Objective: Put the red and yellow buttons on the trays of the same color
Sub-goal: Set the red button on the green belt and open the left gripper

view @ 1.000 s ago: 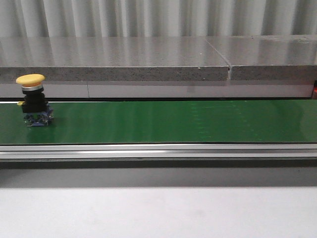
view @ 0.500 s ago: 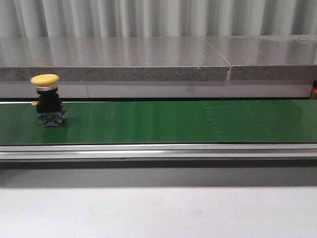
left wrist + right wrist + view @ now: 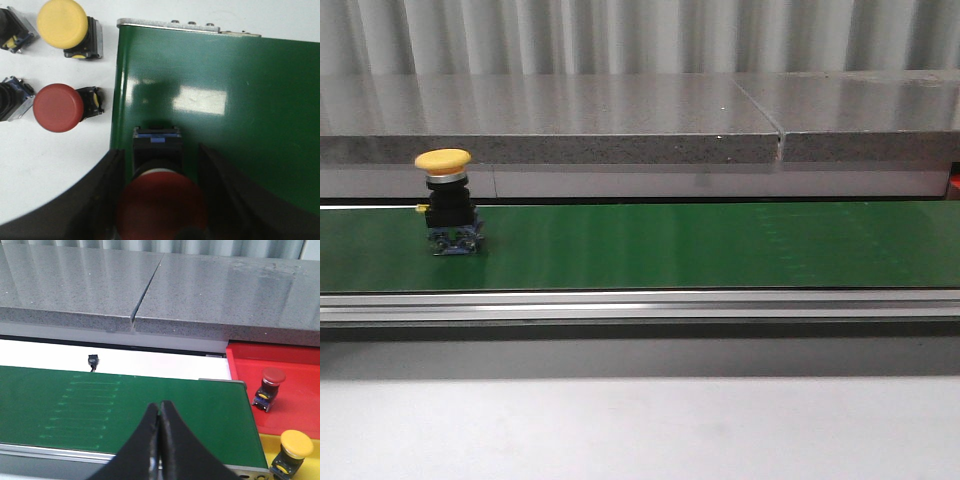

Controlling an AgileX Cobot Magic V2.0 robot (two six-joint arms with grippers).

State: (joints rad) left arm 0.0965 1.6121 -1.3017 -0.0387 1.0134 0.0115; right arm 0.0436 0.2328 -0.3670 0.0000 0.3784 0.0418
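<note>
Holding a red button [image 3: 160,200] in my left gripper [image 3: 161,210], jaws spread beside its rigid, light body; right gripper [image 3: 159,440] shut, empty.

My left pincer [image 3: 160,200] has broad, matte black fingers; my right pincer [image 3: 159,440] has black, tapered, smooth ones.

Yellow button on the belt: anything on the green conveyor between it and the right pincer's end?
Nothing visible. The yellow button stands alone on the green belt. The stretch ahead of the shut right pincer is bare too, up to the red tray.
</note>
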